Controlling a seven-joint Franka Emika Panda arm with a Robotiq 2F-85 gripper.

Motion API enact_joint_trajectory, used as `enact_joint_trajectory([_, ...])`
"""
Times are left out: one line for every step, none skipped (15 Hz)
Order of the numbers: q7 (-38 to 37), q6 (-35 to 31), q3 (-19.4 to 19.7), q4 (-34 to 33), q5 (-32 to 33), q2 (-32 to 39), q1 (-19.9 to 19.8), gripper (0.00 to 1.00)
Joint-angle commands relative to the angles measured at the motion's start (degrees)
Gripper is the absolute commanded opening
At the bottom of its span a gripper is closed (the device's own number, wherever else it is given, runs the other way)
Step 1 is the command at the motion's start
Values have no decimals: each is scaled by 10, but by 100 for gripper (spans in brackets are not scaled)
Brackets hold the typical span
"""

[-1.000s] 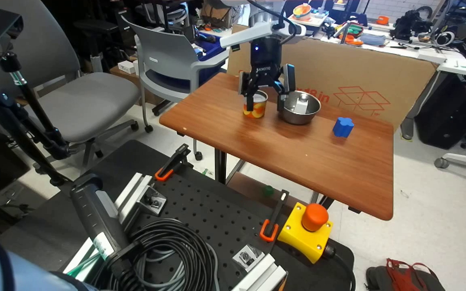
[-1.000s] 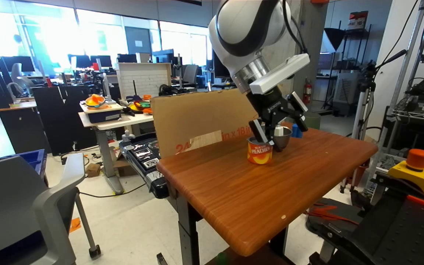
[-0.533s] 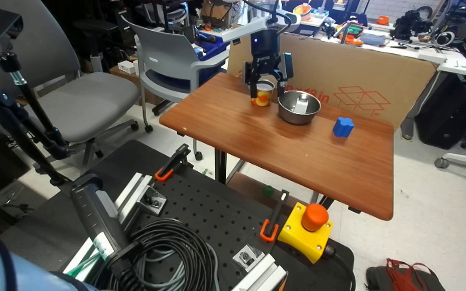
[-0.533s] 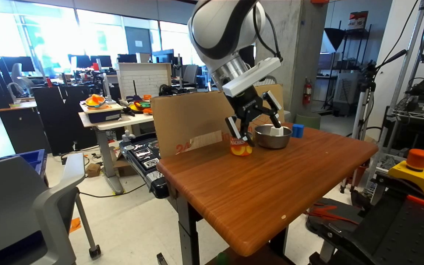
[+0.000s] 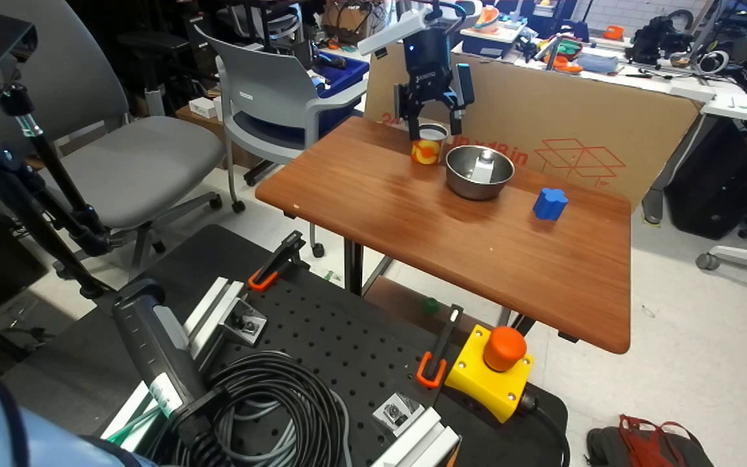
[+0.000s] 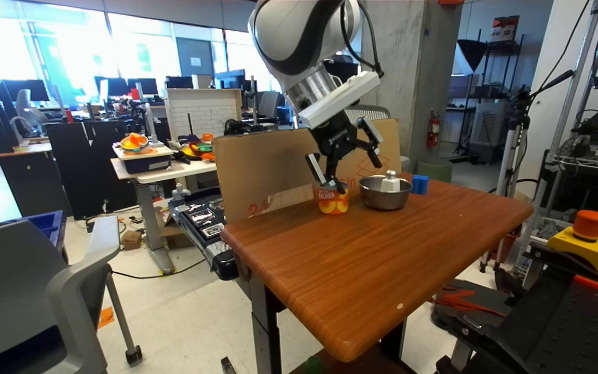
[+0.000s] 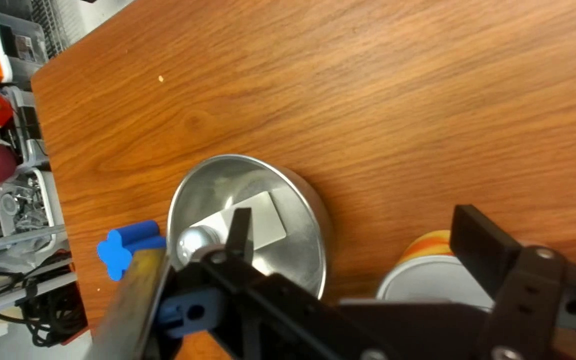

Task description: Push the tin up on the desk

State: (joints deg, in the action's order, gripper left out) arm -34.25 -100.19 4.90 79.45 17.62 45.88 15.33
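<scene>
The tin (image 5: 426, 153) stands upright on the far part of the reddish-brown desk (image 5: 477, 246), near the cardboard. Its orange and yellow peach label also shows in an exterior view (image 6: 333, 204). In the wrist view its pale top (image 7: 430, 280) is partly hidden by my gripper. My gripper (image 5: 435, 130) is open with nothing between its fingers. It also shows spread in an exterior view (image 6: 358, 175) and in the wrist view (image 7: 358, 232). One fingertip is at the tin's upper side; I cannot tell if it touches. The other fingertip overlaps the bowl in the wrist view.
A steel bowl (image 5: 467, 187) stands close beside the tin, with a white block with a silvery knob (image 7: 263, 220) in it. A blue flower-shaped block (image 5: 550, 203) stands farther along the desk. A cardboard sheet (image 5: 561, 117) rises behind the desk's far edge.
The tin has slid across the desk toward the cardboard, away from the desk's near edge. My gripper has moved the same way and lately a little higher, staying open. The bowl has not moved.
</scene>
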Motion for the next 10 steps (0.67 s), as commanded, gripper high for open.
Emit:
enact_joint_trajectory([34,-19,-12,76,7,-67,4,100])
enact_joint_trajectory([47,-40,-18,113,4,-97,1,100])
enact_joint_trajectory([57,-60,-24,145,-4,-129,-6,100])
enact_joint_trajectory([61,-82,-27,169,-10,-155,-10,100])
enact_joint_trajectory([42,-40,-17,82,-2,-75,0,100])
enact_joint_trajectory([46,-53,-20,106,-1,-101,-1,100])
enact_joint_trajectory([48,-57,-23,125,-1,-122,-3,100])
enact_joint_trajectory([49,-60,-24,138,-1,-136,-5,100])
enact_joint_trajectory([49,-64,-25,147,-1,-144,-6,100])
enact_joint_trajectory([49,-66,-25,151,0,-146,-6,100])
